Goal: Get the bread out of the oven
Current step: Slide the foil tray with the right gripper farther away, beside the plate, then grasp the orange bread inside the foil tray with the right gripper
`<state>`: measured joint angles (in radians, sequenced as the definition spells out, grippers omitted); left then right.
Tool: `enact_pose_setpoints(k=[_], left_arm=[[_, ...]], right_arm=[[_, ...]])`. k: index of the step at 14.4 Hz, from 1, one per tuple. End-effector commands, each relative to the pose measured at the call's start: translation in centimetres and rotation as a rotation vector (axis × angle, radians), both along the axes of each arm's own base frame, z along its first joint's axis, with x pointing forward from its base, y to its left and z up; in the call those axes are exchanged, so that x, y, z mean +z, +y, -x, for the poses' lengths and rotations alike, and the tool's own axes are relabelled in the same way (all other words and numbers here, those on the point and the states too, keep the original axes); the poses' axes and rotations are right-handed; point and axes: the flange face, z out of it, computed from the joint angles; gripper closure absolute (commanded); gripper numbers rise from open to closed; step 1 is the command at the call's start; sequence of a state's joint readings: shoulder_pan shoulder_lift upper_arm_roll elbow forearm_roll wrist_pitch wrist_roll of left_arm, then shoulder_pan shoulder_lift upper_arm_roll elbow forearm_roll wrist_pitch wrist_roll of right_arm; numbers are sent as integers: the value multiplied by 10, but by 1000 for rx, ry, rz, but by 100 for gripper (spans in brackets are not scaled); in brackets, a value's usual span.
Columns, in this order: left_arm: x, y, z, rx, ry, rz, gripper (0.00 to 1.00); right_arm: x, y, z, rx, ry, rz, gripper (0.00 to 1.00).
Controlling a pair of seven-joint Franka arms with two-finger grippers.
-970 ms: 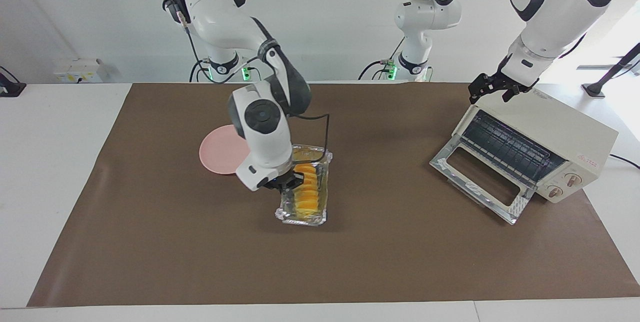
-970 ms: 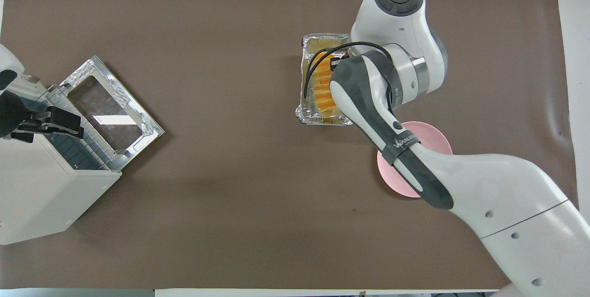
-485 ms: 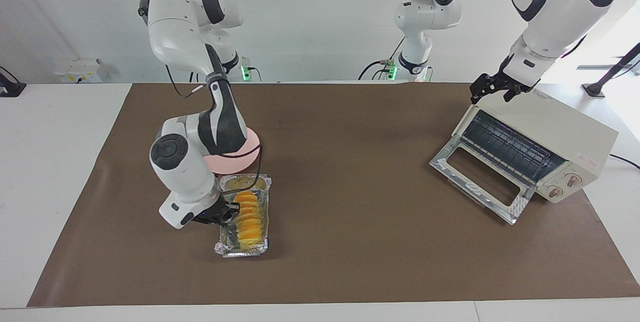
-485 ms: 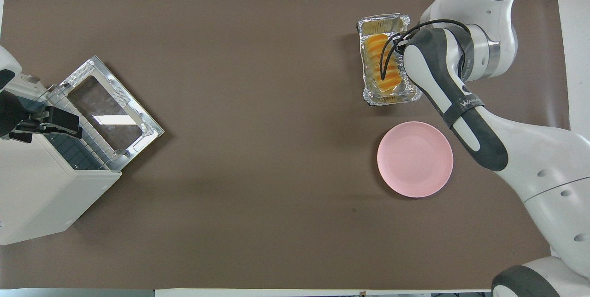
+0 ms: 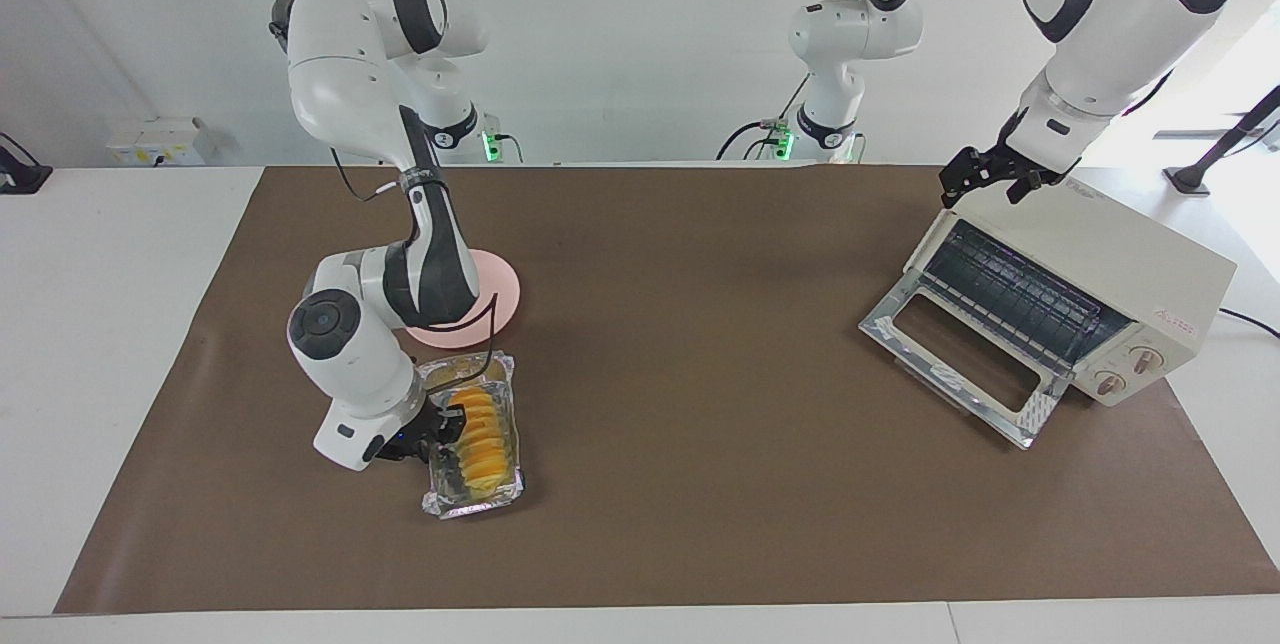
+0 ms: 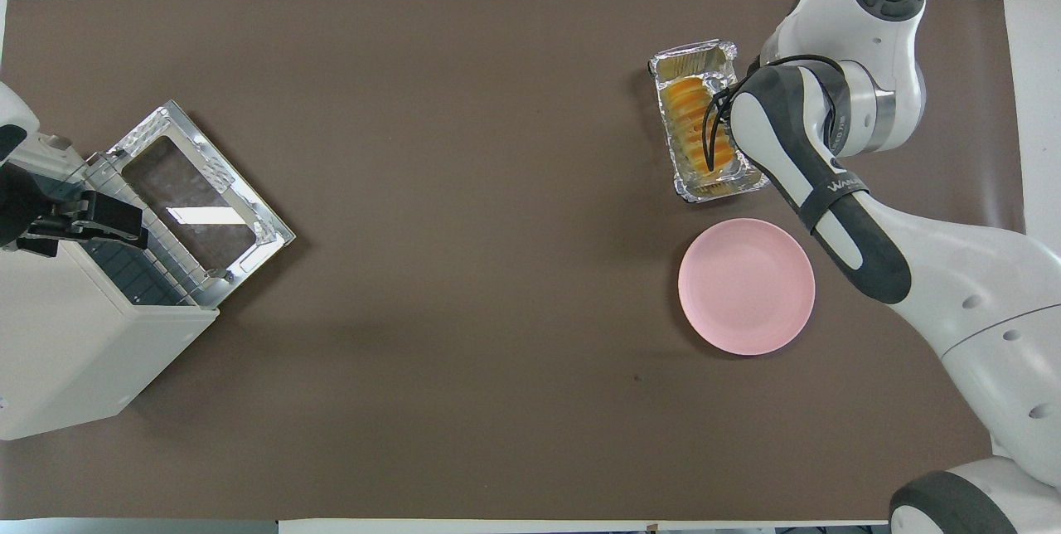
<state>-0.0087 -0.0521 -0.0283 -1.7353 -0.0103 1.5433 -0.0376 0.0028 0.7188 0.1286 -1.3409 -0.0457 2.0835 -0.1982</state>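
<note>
Facing view: the bread lies in the foil tray on the table mat, well apart from the open oven. The right gripper, elbow bent low, meets the tray's side wall; its jaw state cannot be told.

Overhead view: the bread's long axis runs away from the robots. The left gripper waits over the oven, jaws open.

The right gripper has dragged the foil tray with the bread closer to the pink plate.
</note>
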Motion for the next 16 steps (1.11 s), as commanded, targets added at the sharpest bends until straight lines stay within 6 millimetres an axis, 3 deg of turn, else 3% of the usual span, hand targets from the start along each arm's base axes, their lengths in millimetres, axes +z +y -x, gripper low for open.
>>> enact_pose_setpoints(k=[1,3,7,12,16], left_arm=[[1,2,2,2,-16,-18,0],[1,2,2,2,-16,-18,0],[2,2,2,2,-18,-18,0],[1,2,2,2,-16,-18,0],[1,2,2,2,-16,-18,0]], right_arm=[[20,-2,7,38,3,1,0],[35,18,12,71,24,29,0],[41,53,16,45,25,55,0],[36,63,18,30,4,79,0],[16,63,28,36,-4,105,2]])
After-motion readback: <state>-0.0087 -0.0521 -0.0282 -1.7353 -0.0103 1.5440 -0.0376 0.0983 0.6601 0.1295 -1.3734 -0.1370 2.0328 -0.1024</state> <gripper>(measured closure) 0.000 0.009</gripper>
